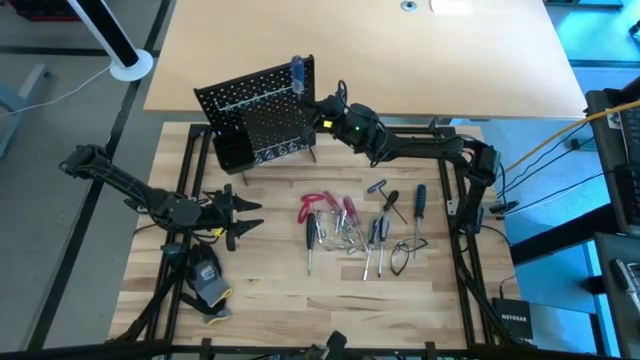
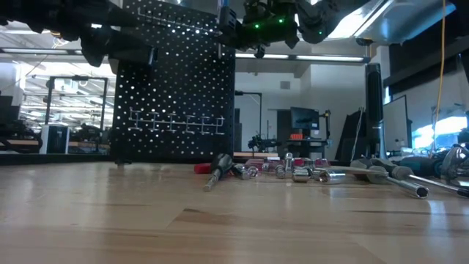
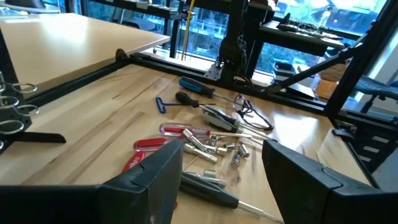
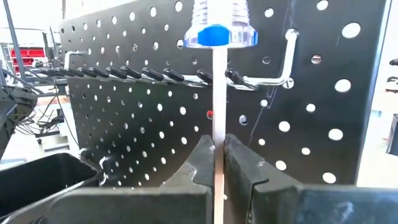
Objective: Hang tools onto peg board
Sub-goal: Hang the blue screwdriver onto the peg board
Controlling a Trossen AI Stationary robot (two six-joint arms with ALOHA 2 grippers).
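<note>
The black peg board (image 1: 262, 118) is standing at the far left-centre of the table. The right gripper (image 4: 219, 163), nearest it, is pinching the steel shank of a blue-and-clear-handled screwdriver (image 4: 216, 74), its long axis upright and lying just beside the board's face, handle up beside a wire hook (image 4: 273, 78). The remaining tools (image 1: 360, 228) are lying in the near centre. The left gripper (image 1: 247, 213), fingers spread and empty, is waiting at the near left, pointing toward that pile.
</note>
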